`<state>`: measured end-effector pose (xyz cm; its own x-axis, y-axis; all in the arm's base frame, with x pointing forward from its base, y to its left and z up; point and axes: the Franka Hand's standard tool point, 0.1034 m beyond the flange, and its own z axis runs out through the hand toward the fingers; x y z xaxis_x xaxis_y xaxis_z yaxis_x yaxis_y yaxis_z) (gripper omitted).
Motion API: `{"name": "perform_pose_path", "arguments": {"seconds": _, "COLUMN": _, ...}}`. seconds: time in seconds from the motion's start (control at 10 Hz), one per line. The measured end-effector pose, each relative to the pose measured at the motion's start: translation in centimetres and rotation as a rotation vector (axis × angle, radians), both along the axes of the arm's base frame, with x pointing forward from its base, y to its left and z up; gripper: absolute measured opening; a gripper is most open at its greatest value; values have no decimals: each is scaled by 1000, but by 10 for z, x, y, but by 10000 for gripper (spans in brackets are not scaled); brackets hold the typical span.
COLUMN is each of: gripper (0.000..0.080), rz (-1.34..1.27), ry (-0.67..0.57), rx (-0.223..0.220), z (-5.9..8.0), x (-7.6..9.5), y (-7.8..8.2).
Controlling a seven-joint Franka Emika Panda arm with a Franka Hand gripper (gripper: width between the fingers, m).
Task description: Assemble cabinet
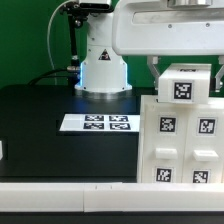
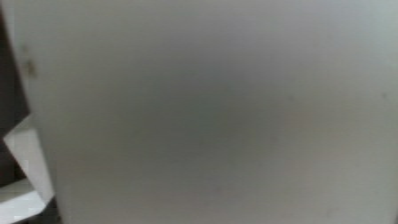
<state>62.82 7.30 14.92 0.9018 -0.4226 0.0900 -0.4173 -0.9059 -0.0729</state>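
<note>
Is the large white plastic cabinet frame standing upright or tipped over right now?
Upright: the large white plastic cabinet frame stands with its tagged face vertical and edges square, a smaller white tagged block on top. The wrist view shows only blank grey.

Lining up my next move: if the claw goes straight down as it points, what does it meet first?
Probably the small white block on top of the cabinet. The wrist view shows only a close pale surface; the claw itself isn't visible.

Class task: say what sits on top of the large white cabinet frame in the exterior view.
On the cabinet frame stands a smaller white tagged block. The robot arm hangs directly over it, covering the block's top. The gripper cannot be made out; the wrist view shows only a blurred grey surface.
</note>
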Motion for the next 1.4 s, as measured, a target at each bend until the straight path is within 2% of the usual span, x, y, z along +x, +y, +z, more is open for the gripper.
{"name": "perform_pose_path", "arguments": {"seconds": 0.1, "gripper": 542, "rz": -170, "ry": 14, "rx": 24, "z": 0, "x": 0, "y": 2}}
{"name": "perform_pose_path", "arguments": {"seconds": 0.3, "gripper": 542, "rz": -410, "ry": 42, "rx": 46, "z": -1, "x": -1, "y": 4}}
{"name": "perform_pose_path", "arguments": {"seconds": 0.5, "gripper": 542, "rz": -686, "ry": 17, "rx": 87, "z": 0, "x": 3, "y": 5}}
{"name": "perform_pose_path", "arguments": {"seconds": 0.8, "gripper": 542, "rz": -865, "ry": 21, "rx": 112, "z": 0, "x": 4, "y": 6}}
{"name": "perform_pose_path", "arguments": {"seconds": 1.1, "gripper": 543, "rz": -894, "ry": 25, "rx": 120, "z": 0, "x": 4, "y": 7}}
{"name": "perform_pose_path", "arguments": {"seconds": 1.2, "gripper": 742, "rz": -883, "ry": 29, "rx": 120, "z": -1, "x": 3, "y": 7}}
{"name": "perform_pose_path", "arguments": {"seconds": 1.3, "gripper": 742, "rz": -807, "ry": 62, "rx": 105, "z": 2, "x": -2, "y": 6}}
{"name": "perform_pose_path", "arguments": {"seconds": 1.4, "gripper": 788, "rz": -771, "ry": 75, "rx": 109, "z": 9, "x": -3, "y": 5}}
